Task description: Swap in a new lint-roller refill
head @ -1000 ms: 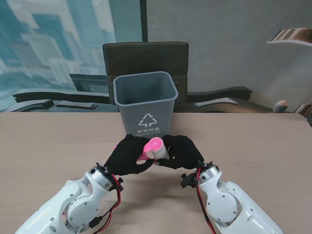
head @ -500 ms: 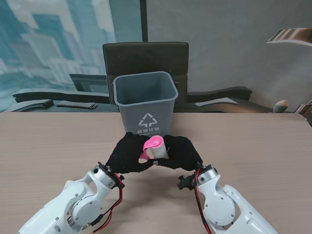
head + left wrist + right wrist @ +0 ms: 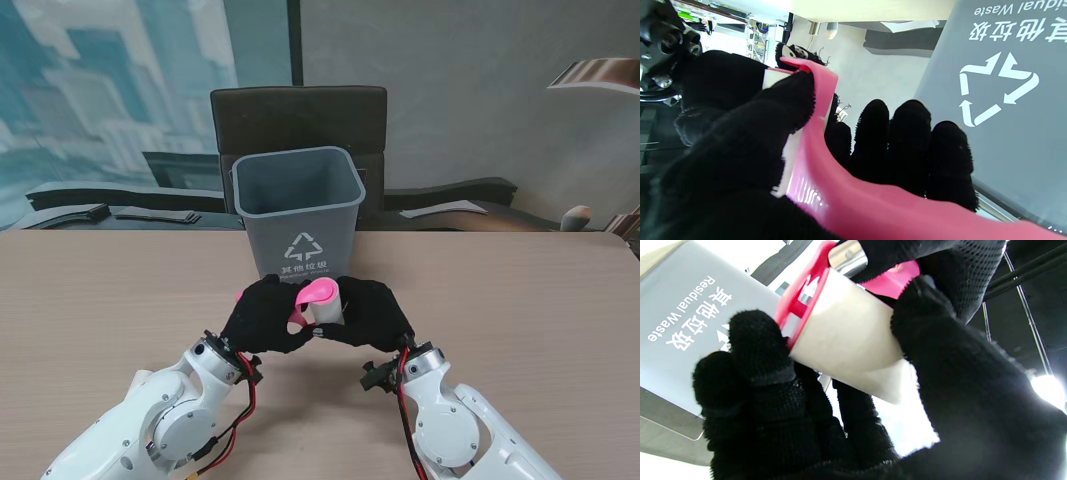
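Gripping the pink lint roller [image 3: 316, 296] over the bench [image 3: 520, 300] before the grey bin [image 3: 298, 208], left hand [image 3: 262, 316] clenched on its handle, right hand [image 3: 372, 312] wrapped round the white refill [image 3: 846, 340], seemingly mid-swap, roll not yet off.

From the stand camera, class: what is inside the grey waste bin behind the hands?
Only bare grey inner walls of the grey plastic waste bin show. Its floor is hidden by the front wall, so any contents cannot be seen.
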### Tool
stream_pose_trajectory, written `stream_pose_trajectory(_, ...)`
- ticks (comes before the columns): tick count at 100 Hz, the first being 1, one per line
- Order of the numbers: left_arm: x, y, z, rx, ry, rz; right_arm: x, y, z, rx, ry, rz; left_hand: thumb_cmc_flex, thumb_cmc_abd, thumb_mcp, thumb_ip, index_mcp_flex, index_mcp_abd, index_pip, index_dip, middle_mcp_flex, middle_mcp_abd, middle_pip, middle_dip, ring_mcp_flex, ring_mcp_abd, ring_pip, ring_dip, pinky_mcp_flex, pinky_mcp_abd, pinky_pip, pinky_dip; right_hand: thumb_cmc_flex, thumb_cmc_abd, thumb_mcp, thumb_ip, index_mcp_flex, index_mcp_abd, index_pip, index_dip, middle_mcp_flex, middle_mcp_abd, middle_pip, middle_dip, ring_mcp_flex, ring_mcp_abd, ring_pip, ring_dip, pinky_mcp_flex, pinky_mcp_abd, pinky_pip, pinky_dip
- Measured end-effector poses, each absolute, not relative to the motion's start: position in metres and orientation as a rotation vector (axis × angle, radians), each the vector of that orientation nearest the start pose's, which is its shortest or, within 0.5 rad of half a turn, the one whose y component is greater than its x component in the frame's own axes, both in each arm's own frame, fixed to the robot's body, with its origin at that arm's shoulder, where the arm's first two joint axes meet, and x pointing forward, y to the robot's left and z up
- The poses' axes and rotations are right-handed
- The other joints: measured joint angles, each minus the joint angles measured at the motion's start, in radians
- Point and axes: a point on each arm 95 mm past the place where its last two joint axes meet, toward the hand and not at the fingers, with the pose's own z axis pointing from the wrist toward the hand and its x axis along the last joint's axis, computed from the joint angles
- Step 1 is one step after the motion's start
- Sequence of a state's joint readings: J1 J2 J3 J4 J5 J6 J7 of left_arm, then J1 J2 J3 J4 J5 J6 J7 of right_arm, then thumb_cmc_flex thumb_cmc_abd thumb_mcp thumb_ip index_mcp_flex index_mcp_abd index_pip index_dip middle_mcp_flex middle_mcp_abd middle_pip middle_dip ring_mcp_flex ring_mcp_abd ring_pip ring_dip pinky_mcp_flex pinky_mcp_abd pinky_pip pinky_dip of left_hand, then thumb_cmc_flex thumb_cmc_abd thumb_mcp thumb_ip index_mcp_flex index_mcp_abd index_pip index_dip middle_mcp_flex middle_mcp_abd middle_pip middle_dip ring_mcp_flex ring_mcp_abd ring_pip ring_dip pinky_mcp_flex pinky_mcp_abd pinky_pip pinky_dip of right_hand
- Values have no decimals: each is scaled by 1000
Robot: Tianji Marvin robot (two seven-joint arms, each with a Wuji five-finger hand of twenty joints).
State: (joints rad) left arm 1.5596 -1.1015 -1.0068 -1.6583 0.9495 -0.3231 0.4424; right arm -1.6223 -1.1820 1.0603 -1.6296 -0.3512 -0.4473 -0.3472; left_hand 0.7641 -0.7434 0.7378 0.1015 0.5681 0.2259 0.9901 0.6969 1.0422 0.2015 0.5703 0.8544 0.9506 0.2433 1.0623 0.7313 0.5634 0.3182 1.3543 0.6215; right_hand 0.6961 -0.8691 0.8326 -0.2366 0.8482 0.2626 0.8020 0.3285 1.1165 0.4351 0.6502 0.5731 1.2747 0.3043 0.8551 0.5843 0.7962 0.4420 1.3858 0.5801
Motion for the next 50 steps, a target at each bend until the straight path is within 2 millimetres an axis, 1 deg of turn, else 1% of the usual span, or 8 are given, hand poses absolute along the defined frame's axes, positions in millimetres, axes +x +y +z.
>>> stream_pose_trajectory(4,350,-94,-292,-820,1355,-2181,351,83,-306,-1559,-913,-2665,0,0,0,8,0,6,0,2,0,0,2,32,0,0,7,35,-7,-1,0,0,1,0,0,0,0,4,0,2,0,4,0,0,0,4,0,1,0,6,0,0)
stream_pose_trajectory(12,350,-93,-291,-807,1362,-2187,350,83,-306,-1579,-882,-2635,0,0,0,12,0,18,1,27,-6,0,15,58,0,0,16,68,-16,-1,0,-1,10,-9,0,0,0,6,0,10,-9,20,-1,9,0,16,10,10,6,20,0,1)
stream_pose_trajectory(23,350,-93,-291,-775,1378,-2188,349,83,-306,-1618,-838,-2575,0,-1,0,16,0,27,12,28,-6,0,15,68,0,0,26,83,-20,-1,0,-12,19,-10,0,-27,0,12,1,13,-28,43,-1,27,0,31,17,26,6,41,0,11)
stream_pose_trajectory(32,351,-92,-291,-752,1393,-2188,347,82,-307,-1647,-824,-2543,-1,-1,-1,17,0,27,16,28,-6,0,15,77,0,0,29,97,-28,-1,0,-12,19,-11,0,-28,0,12,1,21,-32,49,-1,38,-1,31,37,53,9,42,4,29)
stream_pose_trajectory(33,351,-92,-291,-749,1395,-2188,347,82,-307,-1651,-821,-2538,-1,-1,-1,17,0,28,17,28,-6,0,15,81,0,0,29,98,-28,-1,0,-13,19,-11,0,-37,0,12,1,21,-33,51,-1,39,-1,31,39,56,9,42,5,30)
stream_pose_trajectory(37,351,-92,-291,-733,1403,-2188,346,82,-307,-1664,-807,-2519,-1,-1,-1,17,0,28,24,29,-6,0,15,81,0,0,29,107,-29,-1,0,-13,22,-22,0,-38,0,12,1,23,-38,56,-2,49,-1,32,50,68,12,43,6,41)
stream_pose_trajectory(39,351,-92,-291,-723,1407,-2189,346,82,-307,-1670,-799,-2508,-1,-1,-1,17,0,28,28,29,-6,0,15,81,0,0,30,107,-29,-1,0,-13,29,-22,0,-52,0,12,1,25,-41,61,-2,51,-1,34,51,70,13,47,6,43)
stream_pose_trajectory(50,353,-92,-291,-677,1434,-2200,344,80,-308,-1693,-781,-2475,-1,-1,-1,17,0,34,48,31,-6,0,15,84,0,0,40,109,-31,-1,0,-13,33,-47,0,-53,0,12,16,37,-42,69,-2,64,-1,37,90,98,25,51,15,65)
